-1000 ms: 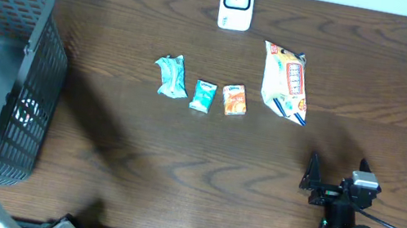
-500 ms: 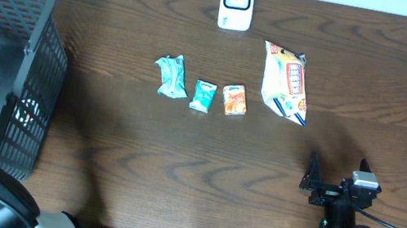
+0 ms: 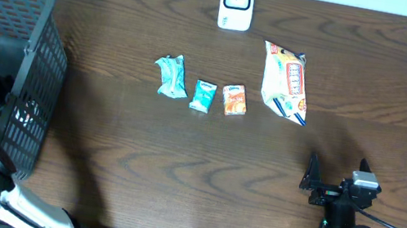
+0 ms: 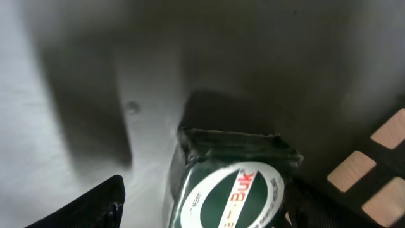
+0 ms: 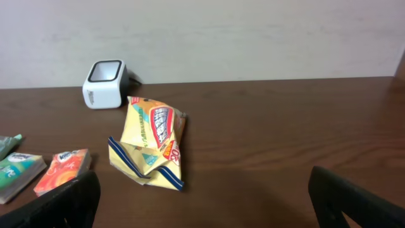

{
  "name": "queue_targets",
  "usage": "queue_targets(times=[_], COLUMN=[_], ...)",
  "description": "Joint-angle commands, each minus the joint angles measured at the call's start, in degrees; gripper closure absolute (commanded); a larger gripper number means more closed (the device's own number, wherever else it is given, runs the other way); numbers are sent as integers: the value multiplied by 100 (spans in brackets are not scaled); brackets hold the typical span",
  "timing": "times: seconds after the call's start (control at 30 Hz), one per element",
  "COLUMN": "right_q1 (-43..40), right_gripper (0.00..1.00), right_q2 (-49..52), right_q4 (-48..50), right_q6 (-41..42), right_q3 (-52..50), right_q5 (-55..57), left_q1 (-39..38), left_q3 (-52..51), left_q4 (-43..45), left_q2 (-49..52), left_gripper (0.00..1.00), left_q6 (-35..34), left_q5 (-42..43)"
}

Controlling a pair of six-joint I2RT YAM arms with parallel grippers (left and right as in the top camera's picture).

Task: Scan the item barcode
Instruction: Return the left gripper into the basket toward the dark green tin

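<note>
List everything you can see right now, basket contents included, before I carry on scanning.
scanner: one, white, far edge of the table, centre
snack bag: one, yellow with red print, right of the three small packets
orange packet: one, orange, right end of that row
small teal packet: one, teal, middle of the row
teal wrapper: one, teal, left end of the row
green packet: one, dark green with a white oval label, inside the basket
basket: one, dark grey mesh, left edge of the table
table: one, dark brown wood
left gripper: open, down in the basket, its fingers either side of the green packet
right gripper: open, empty, near edge on the right
</note>
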Motion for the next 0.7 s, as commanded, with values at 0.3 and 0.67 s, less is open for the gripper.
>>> queue_targets(times=[0.3,0.67], right_q1=[-37,-37], right_gripper=[1,1], right_q2=[-26,-26], right_q4=[-24,-24], right_q6=[9,9], right_q3=[-11,-11], right_q5=[9,9], left_q1=[17,17], left_q3=[-63,-4], left_q4=[39,101], left_q2=[527,575], left_gripper=[38,80], left_q6=[149,142], left_q5=[306,-37])
